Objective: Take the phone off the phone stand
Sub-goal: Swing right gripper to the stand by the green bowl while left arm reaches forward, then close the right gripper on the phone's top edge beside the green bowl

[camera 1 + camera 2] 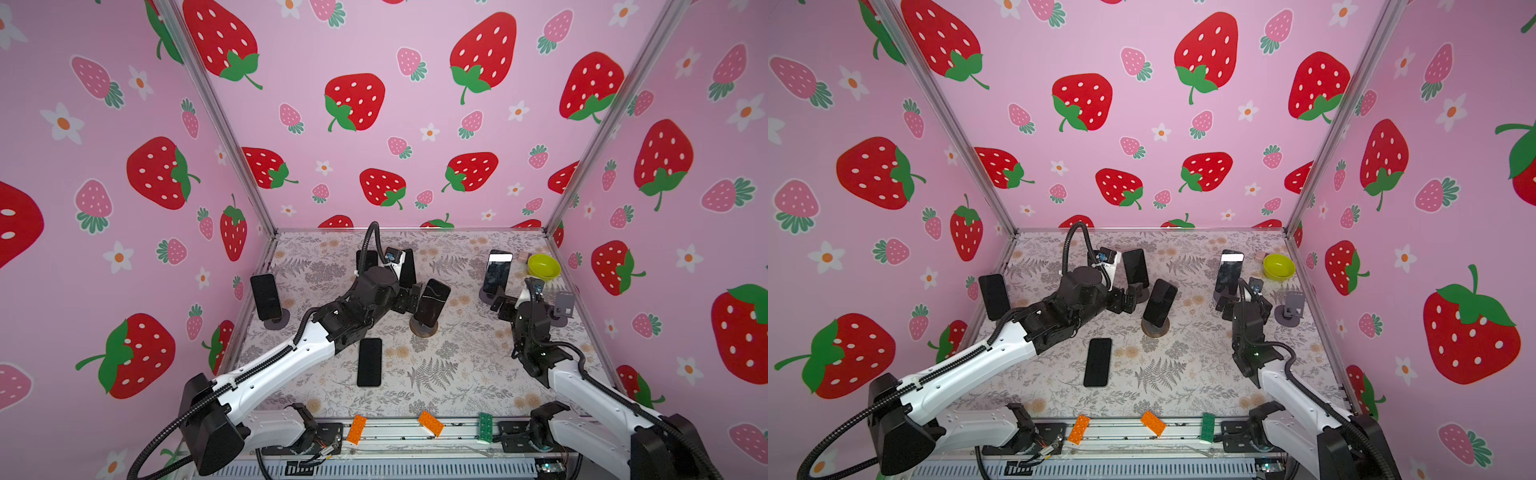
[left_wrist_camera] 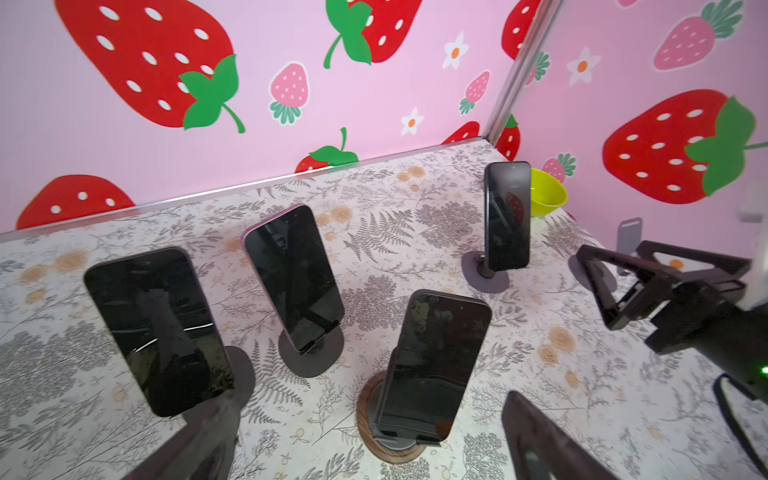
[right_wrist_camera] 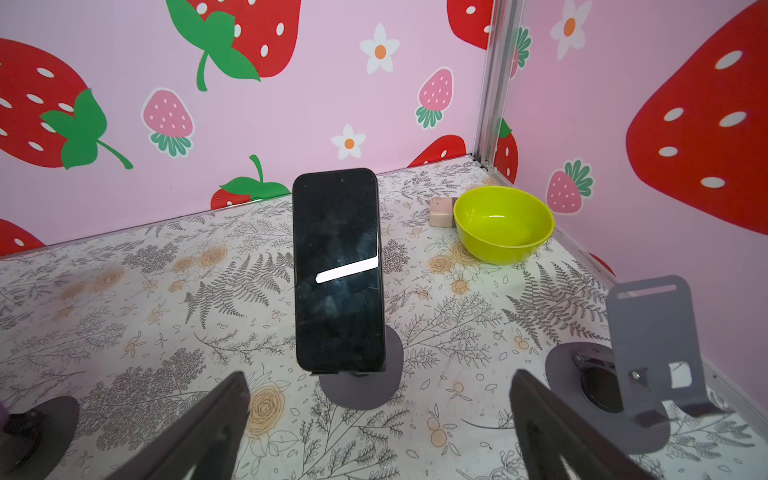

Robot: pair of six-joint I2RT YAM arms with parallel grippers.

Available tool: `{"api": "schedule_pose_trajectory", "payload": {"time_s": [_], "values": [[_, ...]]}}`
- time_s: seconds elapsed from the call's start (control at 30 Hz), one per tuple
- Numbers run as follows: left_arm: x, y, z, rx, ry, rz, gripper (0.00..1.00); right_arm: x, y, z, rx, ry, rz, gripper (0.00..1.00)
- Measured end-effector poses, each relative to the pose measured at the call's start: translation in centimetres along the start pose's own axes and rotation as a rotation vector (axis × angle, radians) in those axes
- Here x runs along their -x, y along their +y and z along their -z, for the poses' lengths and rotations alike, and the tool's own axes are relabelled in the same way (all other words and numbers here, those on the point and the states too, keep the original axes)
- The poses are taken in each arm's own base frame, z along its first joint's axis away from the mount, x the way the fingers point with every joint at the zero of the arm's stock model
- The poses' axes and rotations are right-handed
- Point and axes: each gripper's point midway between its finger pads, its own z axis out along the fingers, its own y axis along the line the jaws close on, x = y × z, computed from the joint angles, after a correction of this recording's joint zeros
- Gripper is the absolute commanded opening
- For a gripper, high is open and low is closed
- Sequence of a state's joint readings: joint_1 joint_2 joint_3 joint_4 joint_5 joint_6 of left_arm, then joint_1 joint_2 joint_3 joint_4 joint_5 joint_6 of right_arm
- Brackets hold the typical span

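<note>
Our left gripper (image 1: 409, 300) is spread wide and empty, just left of the middle phone (image 1: 434, 301), which leans on its wood-based stand (image 1: 423, 330). Our right gripper (image 1: 501, 304), also spread and empty, sits just nearer than the far-right phone (image 1: 497, 272).

Flat phone (image 1: 369, 362) on table (image 1: 457, 374), right of my left arm (image 1: 282, 363), before propped phone (image 1: 434, 302) on stand (image 1: 423, 329); bowl (image 1: 543, 266) in far right corner.

Bright even light, soft shadows, glare streak on the phone (image 3: 338, 270), wide-angle bending at edges
</note>
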State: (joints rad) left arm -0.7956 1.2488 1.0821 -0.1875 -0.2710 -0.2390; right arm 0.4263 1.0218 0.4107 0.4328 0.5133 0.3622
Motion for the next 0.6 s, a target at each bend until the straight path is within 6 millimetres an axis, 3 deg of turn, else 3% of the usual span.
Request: {"api": "schedule_pose_trajectory", "payload": {"time_s": [0.23, 0.43, 0.6], "values": [[-1.2, 2.2, -0.8, 0.152, 0.088, 0.02, 0.99, 4.2, 1.3, -3.7, -0.001, 0.047, -0.008, 1.0], [-1.8, 4.1, 0.6, 0.222, 0.121, 0.038, 0.99, 7.8, 2.9, -8.5, -0.062, 0.151, 0.03, 1.0], [-0.8, 4.5, 2.2, 0.216, 0.078, 0.079, 0.99, 8.0, 3.3, -9.9, -0.092, 0.218, 0.087, 1.0]]}}
